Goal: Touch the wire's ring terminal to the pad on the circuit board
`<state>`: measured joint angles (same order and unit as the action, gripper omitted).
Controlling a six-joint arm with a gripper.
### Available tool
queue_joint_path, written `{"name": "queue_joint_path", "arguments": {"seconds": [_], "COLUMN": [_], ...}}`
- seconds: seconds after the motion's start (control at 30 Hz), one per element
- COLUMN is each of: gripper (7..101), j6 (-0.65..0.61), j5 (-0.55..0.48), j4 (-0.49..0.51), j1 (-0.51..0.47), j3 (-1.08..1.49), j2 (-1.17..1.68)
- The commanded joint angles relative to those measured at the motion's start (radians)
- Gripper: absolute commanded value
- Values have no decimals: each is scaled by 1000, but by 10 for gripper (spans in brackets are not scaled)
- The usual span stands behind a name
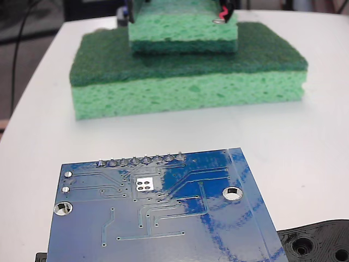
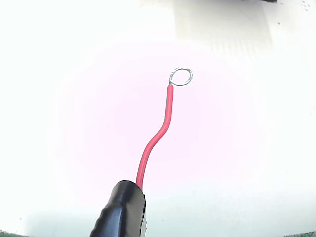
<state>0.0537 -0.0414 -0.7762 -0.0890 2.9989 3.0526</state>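
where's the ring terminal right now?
In the fixed view the ring terminal is at the top, right of centre, over the small upper sponge, far behind the circuit board and its pad.

hand (image 1: 177, 13): mostly hidden in fixed view | black parts show at the top edge, left and right | wrist view shows none of it

The circuit board (image 1: 158, 218) and black plastic part (image 1: 316, 243) are cut off by the fixed view's bottom edge.
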Motion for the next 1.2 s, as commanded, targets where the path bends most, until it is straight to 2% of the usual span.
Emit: {"name": "queue_joint_path", "arguments": {"seconds": [0.03,0.83,1.0,1.2], "gripper": [1003,1003,1003,1003], "j6": [-3,-6,-20,-46], "j5": [-6,-49,-41,-126], "j4": [3,-6,-61,-77], "j1": [-3,-49,-60,-141], "j3": [-5,-57,-121,-175], "j2": [2,2,0,-2]}}
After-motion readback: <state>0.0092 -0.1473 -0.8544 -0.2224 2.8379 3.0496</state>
